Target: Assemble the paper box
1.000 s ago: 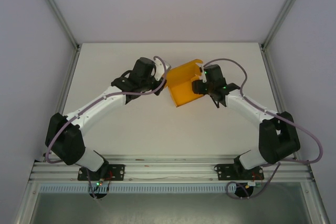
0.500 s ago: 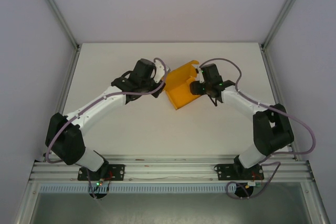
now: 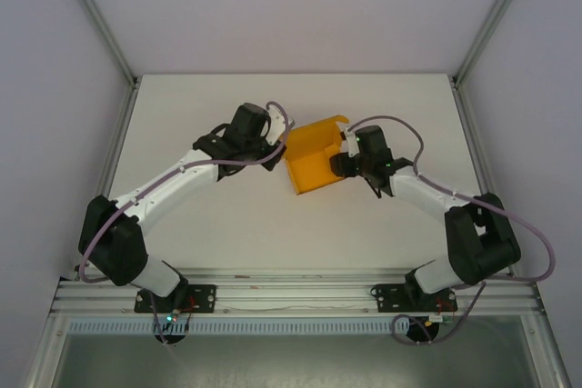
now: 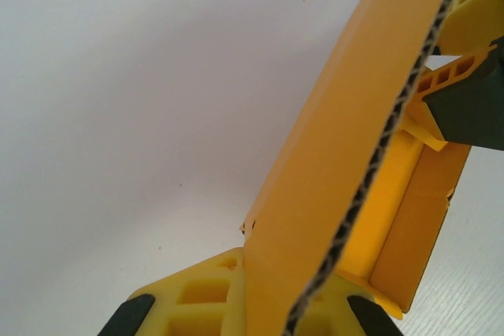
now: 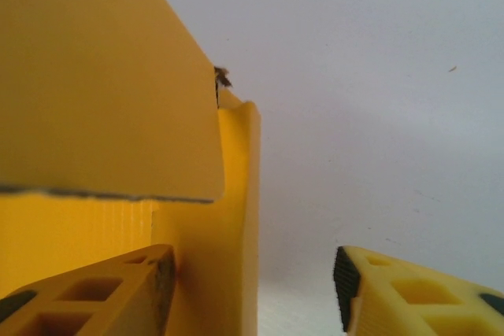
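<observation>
Orange paper box (image 3: 314,165), half folded, sits on a white desk (image 3: 227,215) near its centre. The left hand (image 4: 268,308), at the box's 9 o'clock, is clamped on an upright wall whose cut edge shows corrugated fluting. The right hand (image 5: 253,273), at 3 o'clock, has its fingers apart astride another wall. The matte card looks light, stiff across panels and easily crushed. It is probably best gripped gently on wall edges near creases.

The part-folded paper box (image 3: 314,168) sits on the white table (image 3: 227,224) between the left gripper (image 3: 280,141) and the right gripper (image 3: 344,150), both seemingly touching it.
</observation>
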Available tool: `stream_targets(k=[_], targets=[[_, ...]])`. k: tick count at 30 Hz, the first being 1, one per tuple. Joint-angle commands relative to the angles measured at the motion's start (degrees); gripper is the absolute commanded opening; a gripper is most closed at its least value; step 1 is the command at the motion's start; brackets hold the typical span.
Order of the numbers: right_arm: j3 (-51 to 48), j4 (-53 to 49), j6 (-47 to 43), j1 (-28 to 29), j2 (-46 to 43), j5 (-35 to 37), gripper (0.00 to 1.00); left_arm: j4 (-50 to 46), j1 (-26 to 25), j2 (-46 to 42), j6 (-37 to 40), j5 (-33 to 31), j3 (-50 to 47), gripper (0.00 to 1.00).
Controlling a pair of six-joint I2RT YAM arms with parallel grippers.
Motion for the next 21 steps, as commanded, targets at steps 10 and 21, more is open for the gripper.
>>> stream_targets(k=[10,21], targets=[[-8.5,11.9,5.4,-5.1,-10.9,-9.9,0.78,4.1,-0.5,-3.1,-0.4,1.1,-0.8,0.0],[-5.4,8.1,5.1,-6.3,-7.2,-14.2,0.69,4.5,-0.5,-4.1,0.2,2.3,-1.1,0.0]])
